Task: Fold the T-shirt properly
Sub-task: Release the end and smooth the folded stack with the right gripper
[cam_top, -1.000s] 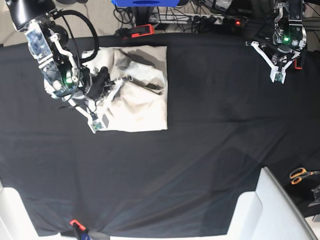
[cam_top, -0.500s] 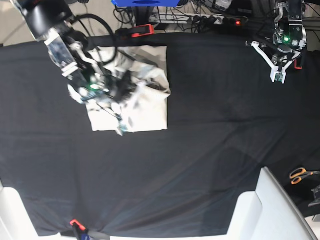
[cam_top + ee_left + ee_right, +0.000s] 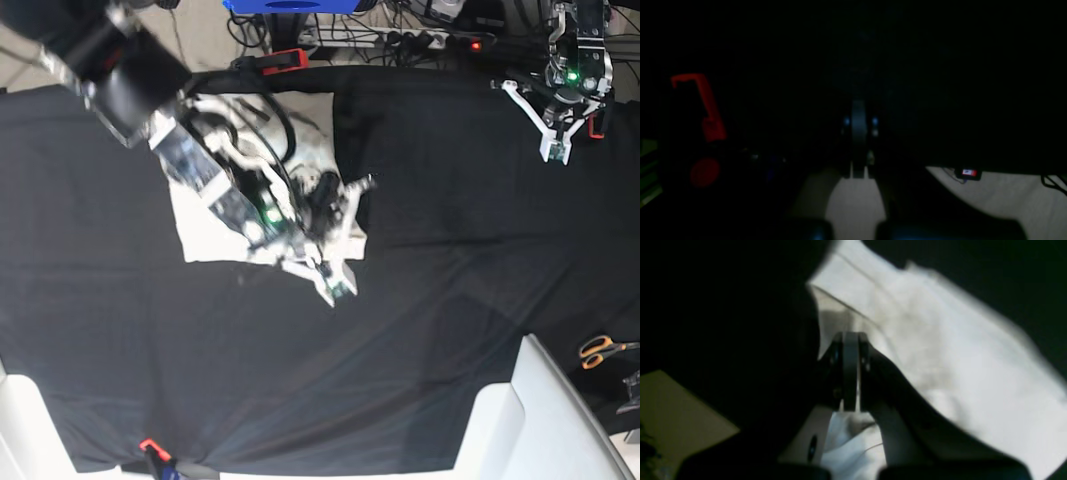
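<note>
Mostly our right arm hides the soft, wrinkled cream T-shirt (image 3: 215,225) on the black table (image 3: 450,280); right gripper (image 3: 335,283) clamps its cloth, left gripper (image 3: 553,150) closed, empty.

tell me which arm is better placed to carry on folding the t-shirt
Right: its end effector is over the T-shirt, shut on a fold of cloth. The left end effector hangs shut, far across the black table cloth.

T-shirt (image 3: 210,225): partly hidden by right arm | left wrist view: nearly black
</note>
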